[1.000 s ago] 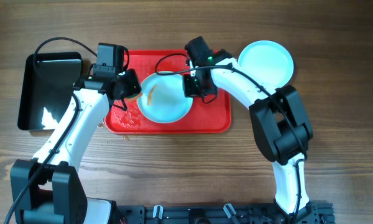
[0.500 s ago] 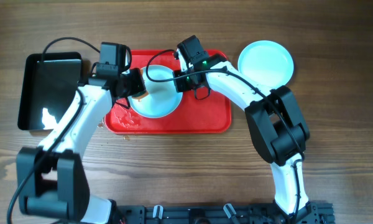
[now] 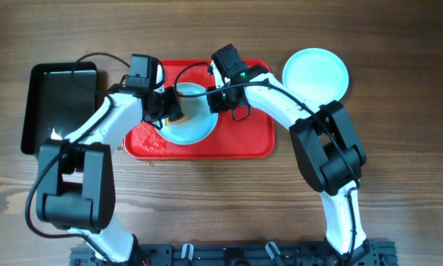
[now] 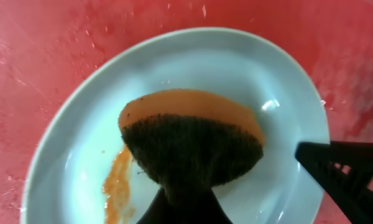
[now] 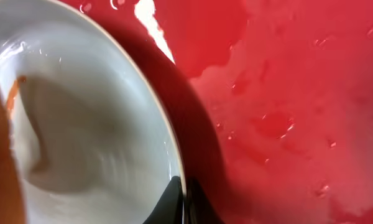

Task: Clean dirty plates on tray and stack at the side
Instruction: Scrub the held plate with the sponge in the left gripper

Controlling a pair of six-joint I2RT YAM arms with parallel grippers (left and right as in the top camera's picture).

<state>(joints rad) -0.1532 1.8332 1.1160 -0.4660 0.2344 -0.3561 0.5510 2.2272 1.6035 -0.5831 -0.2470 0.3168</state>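
Note:
A pale blue-white plate (image 3: 192, 129) lies on the red tray (image 3: 244, 140), tilted up at its right rim. My right gripper (image 3: 218, 101) is shut on that rim; in the right wrist view its fingers (image 5: 174, 199) pinch the plate (image 5: 81, 124) edge above the wet tray (image 5: 286, 93). My left gripper (image 3: 170, 111) is shut on an orange sponge (image 4: 193, 146) with a dark scrubbing face, pressed into the plate (image 4: 236, 68). An orange-brown smear (image 4: 118, 180) sits just left of the sponge. A second plate (image 3: 316, 74) rests on the table to the right of the tray.
A glossy black bin (image 3: 59, 107) stands left of the tray. Wet droplets (image 3: 151, 140) lie on the tray's front left part. The right gripper's black finger (image 4: 342, 168) reaches into the left wrist view at the plate's right edge.
The right gripper has drawn the plate a little to the left on the tray. The left gripper with the sponge has moved right onto the plate.

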